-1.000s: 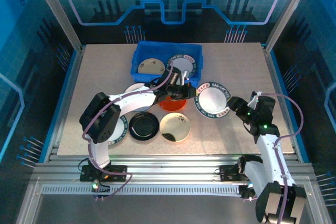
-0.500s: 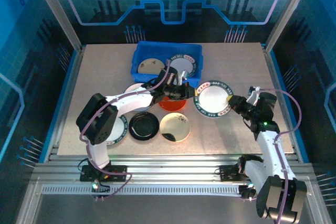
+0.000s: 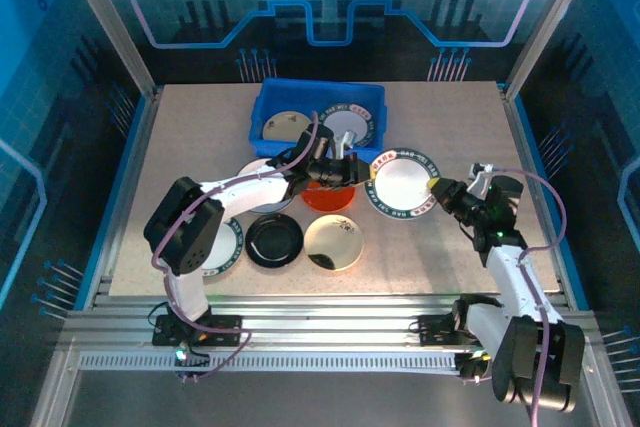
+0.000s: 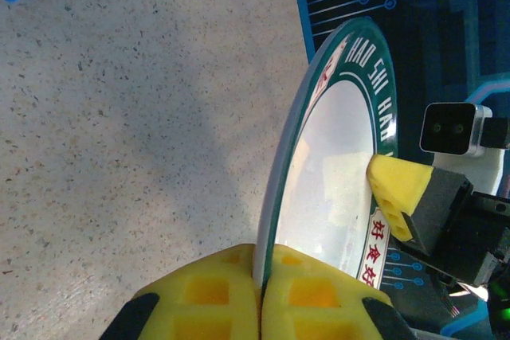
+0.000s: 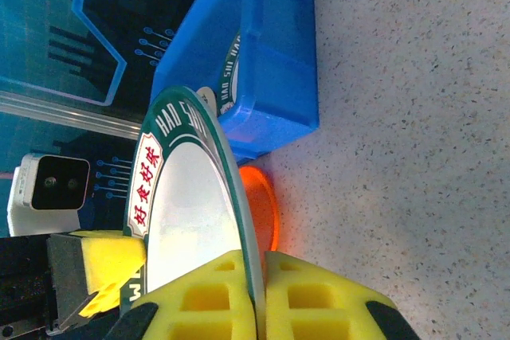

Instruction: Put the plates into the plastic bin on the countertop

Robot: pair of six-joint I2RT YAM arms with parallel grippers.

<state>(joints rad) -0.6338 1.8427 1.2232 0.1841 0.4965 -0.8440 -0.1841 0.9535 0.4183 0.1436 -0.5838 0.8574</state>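
At centre right of the overhead view, the green-rimmed white plate [image 3: 403, 185] sits slightly further up and left than a second ago. The right claw [image 5: 256, 276], apart then, is now clamped on its right rim, and the left claw [image 4: 261, 272] pinches the opposite rim. Just left of it an orange plate [image 3: 330, 198] lies below the bin's front wall, with a black plate [image 3: 275, 240] and a cream plate [image 3: 333, 242] lower on the table [image 3: 450, 122]. The blue bin [image 3: 320, 87] at upper centre holds a beige plate [image 3: 287, 127] and a second green-rimmed plate [image 3: 352, 125].

Two plates [image 3: 286, 127] in the bin [image 3: 320, 87], other plates [image 3: 333, 243] before it
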